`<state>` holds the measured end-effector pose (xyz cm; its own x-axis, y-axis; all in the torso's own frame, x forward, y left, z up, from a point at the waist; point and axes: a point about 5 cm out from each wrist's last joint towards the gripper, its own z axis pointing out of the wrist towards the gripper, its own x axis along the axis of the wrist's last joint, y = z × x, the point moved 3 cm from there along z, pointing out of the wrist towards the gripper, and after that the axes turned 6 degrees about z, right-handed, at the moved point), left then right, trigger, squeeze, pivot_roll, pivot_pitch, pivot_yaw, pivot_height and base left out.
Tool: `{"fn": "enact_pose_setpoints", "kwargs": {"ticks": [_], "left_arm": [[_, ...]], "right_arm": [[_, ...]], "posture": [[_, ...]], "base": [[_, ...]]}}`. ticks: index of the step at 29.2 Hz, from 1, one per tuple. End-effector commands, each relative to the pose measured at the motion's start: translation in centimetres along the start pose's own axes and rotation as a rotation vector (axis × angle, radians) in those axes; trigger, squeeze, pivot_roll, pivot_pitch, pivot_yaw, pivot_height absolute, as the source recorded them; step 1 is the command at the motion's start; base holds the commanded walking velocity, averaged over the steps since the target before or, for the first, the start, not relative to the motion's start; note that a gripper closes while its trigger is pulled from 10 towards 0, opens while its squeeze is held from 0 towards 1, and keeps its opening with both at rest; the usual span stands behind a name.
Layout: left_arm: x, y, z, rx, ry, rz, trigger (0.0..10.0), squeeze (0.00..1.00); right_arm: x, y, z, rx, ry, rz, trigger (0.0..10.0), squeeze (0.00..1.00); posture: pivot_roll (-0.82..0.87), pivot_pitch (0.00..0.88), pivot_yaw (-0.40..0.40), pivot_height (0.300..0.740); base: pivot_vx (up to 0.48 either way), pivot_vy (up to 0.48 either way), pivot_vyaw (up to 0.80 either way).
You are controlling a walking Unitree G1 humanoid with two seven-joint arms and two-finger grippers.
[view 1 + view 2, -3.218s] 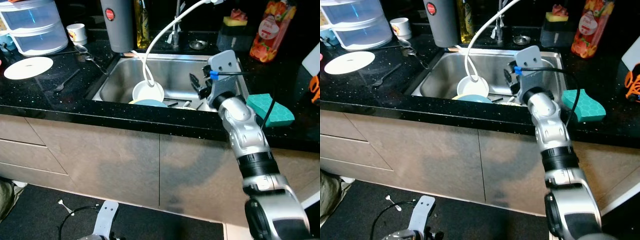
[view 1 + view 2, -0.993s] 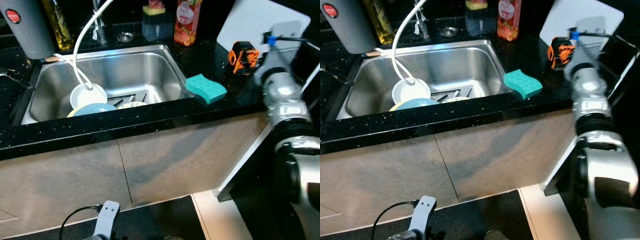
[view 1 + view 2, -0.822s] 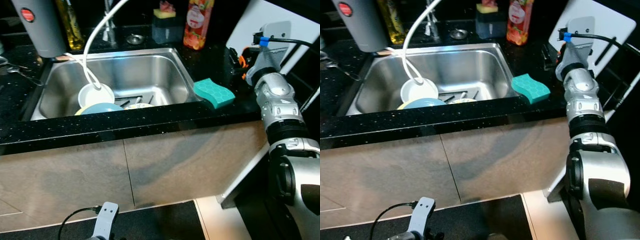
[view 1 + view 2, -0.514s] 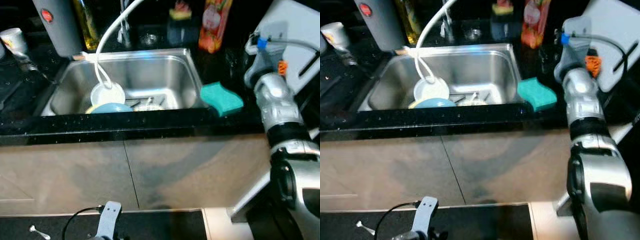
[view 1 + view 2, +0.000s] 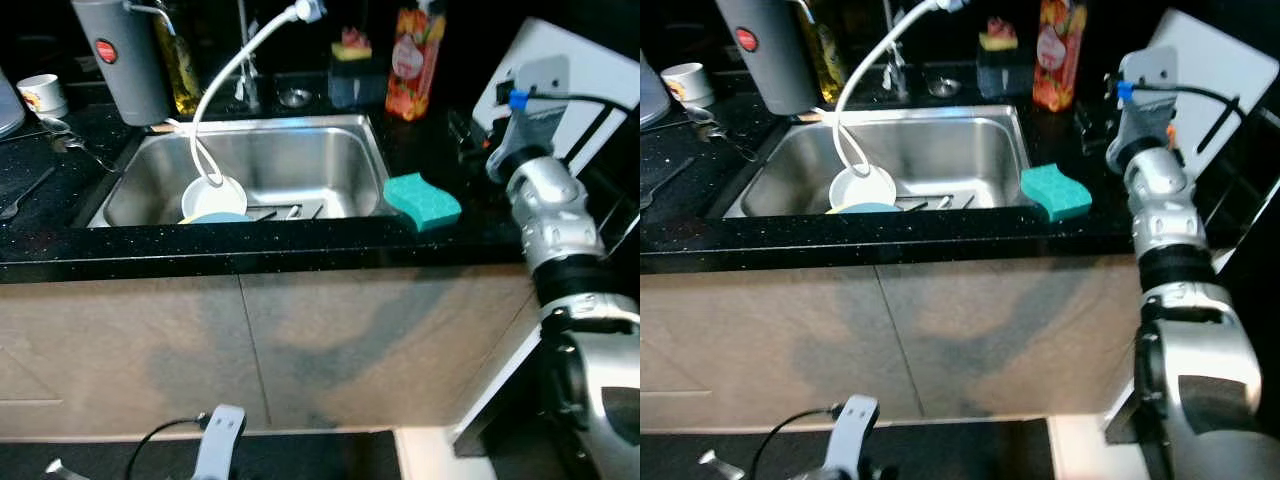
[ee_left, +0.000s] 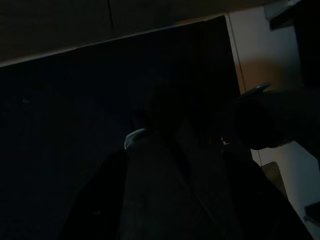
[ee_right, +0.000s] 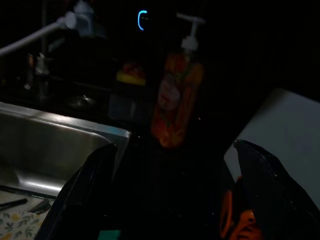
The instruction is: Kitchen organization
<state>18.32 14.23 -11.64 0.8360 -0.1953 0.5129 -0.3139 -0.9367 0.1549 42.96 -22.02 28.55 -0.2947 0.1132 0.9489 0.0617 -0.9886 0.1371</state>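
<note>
Swinging away from the sink [image 5: 250, 165], my right hand [image 5: 462, 128] now hangs spread, I think empty, over the worktop's [image 5: 300, 240] right end.

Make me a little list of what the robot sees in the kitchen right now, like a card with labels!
place: black speckled counter with a steel sink
in the sink: white bowl, blue dish, white hose hanging into the bowl
beside the sink: teal sponge
behind the sink: orange soap bottle, grey jug
right gripper: open, raised over the counter near the white board
left gripper: hangs idle in the dark
</note>
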Motion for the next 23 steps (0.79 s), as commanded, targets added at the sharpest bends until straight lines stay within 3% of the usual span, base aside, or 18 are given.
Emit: {"fn": "enact_pose_setpoints", "kwargs": {"ticks": [1,6,11,23], "left_arm": [[-0.2,-0.5,-0.2,0.011,-0.007,-0.001,10.0,0.0],[-0.2,-0.4,-0.1,0.005,-0.009,0.001,10.0,0.0],[-0.2,-0.3,-0.1,0.0,-0.012,-0.002,10.0,0.0],[-0.2,-0.3,-0.1,0.006,-0.008,-0.001,10.0,0.0]], "right_arm": [[0.1,-0.5,0.1,0.014,-0.004,0.0,10.0,0.0],[0.0,-0.8,0.1,0.022,-0.005,0.001,10.0,0.0],[0.0,-1.0,0.2,0.029,-0.01,-0.002,10.0,0.0],[-0.3,-1.9,0.2,0.051,-0.02,-0.003,10.0,0.0]], "posture": [[-0.04,0.0,0.017,0.74],[-0.04,0.0,0.015,0.74],[-0.04,0.0,0.015,0.74],[-0.04,0.0,0.01,0.74]], "base": [[0.0,0.0,0.0],[0.0,0.0,0.0],[0.0,-0.463,0.0],[0.0,0.0,0.0]]}}
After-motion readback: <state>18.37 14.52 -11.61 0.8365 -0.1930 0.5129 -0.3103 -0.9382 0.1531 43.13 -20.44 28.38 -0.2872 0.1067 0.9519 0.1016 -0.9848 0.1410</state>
